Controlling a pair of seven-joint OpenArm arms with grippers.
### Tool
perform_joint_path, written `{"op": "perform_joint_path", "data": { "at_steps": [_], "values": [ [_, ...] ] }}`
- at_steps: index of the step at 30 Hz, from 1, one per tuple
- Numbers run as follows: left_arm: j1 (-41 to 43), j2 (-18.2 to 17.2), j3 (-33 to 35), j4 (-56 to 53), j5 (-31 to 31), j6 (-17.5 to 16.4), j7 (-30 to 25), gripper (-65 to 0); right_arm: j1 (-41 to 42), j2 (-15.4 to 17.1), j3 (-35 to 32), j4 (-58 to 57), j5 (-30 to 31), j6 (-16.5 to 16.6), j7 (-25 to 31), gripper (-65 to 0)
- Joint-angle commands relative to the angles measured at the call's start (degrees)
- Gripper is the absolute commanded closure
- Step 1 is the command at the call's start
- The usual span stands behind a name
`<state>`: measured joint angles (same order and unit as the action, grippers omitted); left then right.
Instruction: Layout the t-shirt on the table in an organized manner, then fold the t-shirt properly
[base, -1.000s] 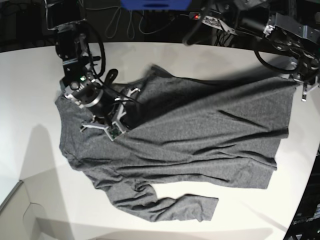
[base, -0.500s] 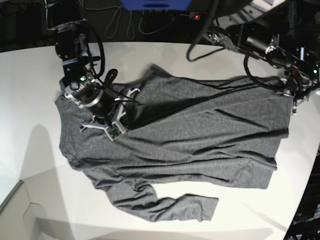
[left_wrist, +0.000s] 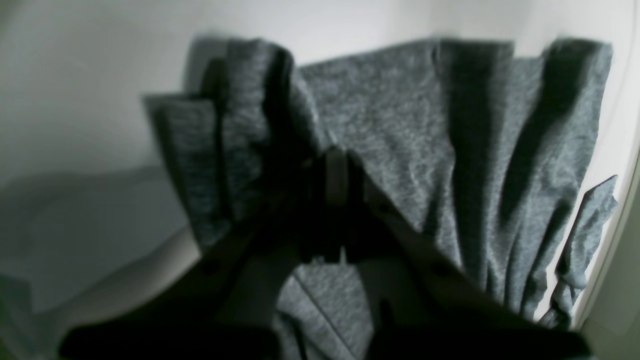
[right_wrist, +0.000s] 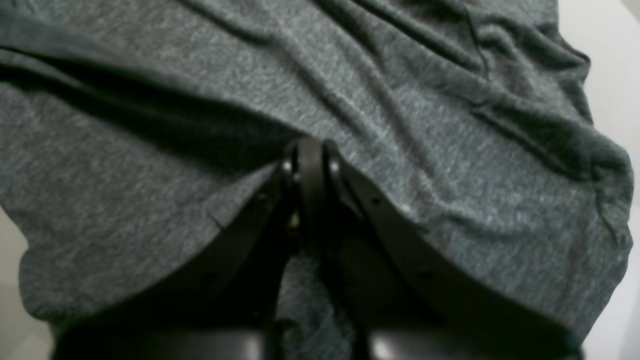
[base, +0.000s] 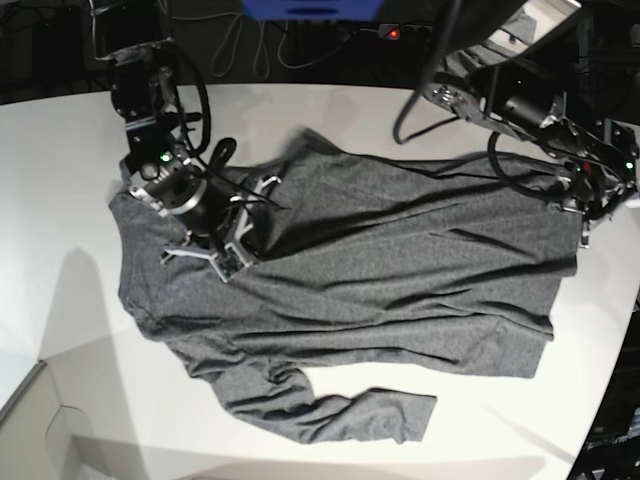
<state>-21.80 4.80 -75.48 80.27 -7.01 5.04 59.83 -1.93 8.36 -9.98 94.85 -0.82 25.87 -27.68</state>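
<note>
Left wrist view, shirt: the t-shirt (left_wrist: 390, 140) hangs from the fingers in soft folds, long way running up and away from them; the cloth is fuzzy grey knit.
Left wrist view, gripper: the left gripper (left_wrist: 334, 175) is clenched, with a bunch of shirt edge pinched between the dark fingers (left_wrist: 336, 172).
Left wrist view, table: the table (left_wrist: 90, 100) is smooth and white, to the left of the fingers and behind the cloth.
Right wrist view, shirt: the t-shirt (right_wrist: 150, 200) lies spread all around the fingers, with ridges and wrinkles running off to the upper left.
Right wrist view, gripper: the right gripper (right_wrist: 310, 160) is clenched, tips held up at a raised fold of the cloth; I cannot tell if it pinches any.
Base view, shirt: the t-shirt (base: 400, 290) lies on the table (base: 60, 150), long way going side to side, one sleeve curled at the bottom.
Base view, grippers: the right gripper (base: 228, 262) is at the shoulder part; the left gripper (base: 583, 232) is at the hem end.
Change: the left arm has swung in and down along the hem edge; the right arm has stayed put.
</note>
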Motion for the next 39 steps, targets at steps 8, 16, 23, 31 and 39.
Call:
{"op": "perform_joint_path", "data": {
  "at_steps": [8,16,23,31,39],
  "values": [
    [-2.9,-1.2,0.4,-2.4,-1.0,0.0,-1.0,-4.8,0.7,0.1,0.2,0.8,0.6,0.0,1.4,0.0],
    [-3.0,-1.5,0.4,-2.2,-1.3,-0.3,-0.7,-21.6,0.3,0.1,0.2,0.8,0.5,0.0,1.4,0.0],
    [-2.8,-2.6,0.3,-1.3,-10.4,-0.5,-0.3,-21.8,0.3,0.1,0.2,0.8,0.5,0.0,1.3,0.0],
    [-5.1,-3.8,0.3,0.5,-10.9,-0.5,-0.9,-21.8,0.2,0.2,0.2,0.8,0.5,0.0,1.3,0.0],
    [-4.5,-4.6,0.3,3.0,-13.7,-0.5,0.3,-21.8,0.2,0.2,0.2,0.8,0.5,0.0,1.3,0.0]
  ]
}}
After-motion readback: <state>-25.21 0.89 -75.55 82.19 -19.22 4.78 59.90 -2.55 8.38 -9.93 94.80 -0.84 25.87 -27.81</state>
